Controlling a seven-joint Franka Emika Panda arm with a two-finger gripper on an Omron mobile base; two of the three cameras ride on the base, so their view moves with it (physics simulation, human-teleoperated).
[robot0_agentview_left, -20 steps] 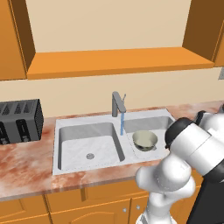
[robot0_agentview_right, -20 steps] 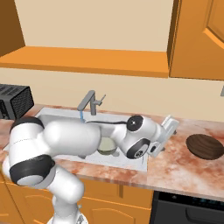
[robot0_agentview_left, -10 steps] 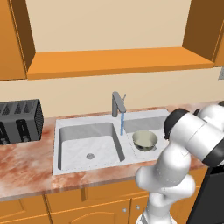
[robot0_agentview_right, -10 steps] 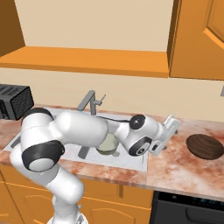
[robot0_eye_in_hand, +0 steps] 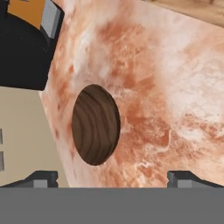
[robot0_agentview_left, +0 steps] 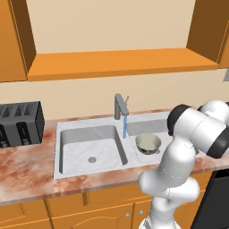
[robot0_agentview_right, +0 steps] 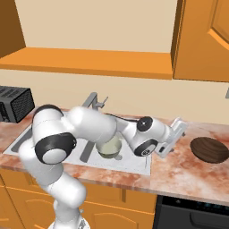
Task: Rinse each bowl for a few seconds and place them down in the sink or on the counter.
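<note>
Even, flat rendered light, bright throughout — no glare, no blur, edges crisp in every view. Soft shading sits inside the sink (robot0_agentview_left: 89, 152) basins and under the wooden shelf (robot0_agentview_left: 120, 63) above it — the arm's white shells show gentle highlights

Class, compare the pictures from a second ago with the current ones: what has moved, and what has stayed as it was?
The arm has swung to the right, carrying the open, empty gripper away from the sink and over the counter toward the brown bowl. Nothing was picked up or released. The pale bowl still sits in the right basin, water still runs from the faucet, and the brown bowl has not moved.
</note>
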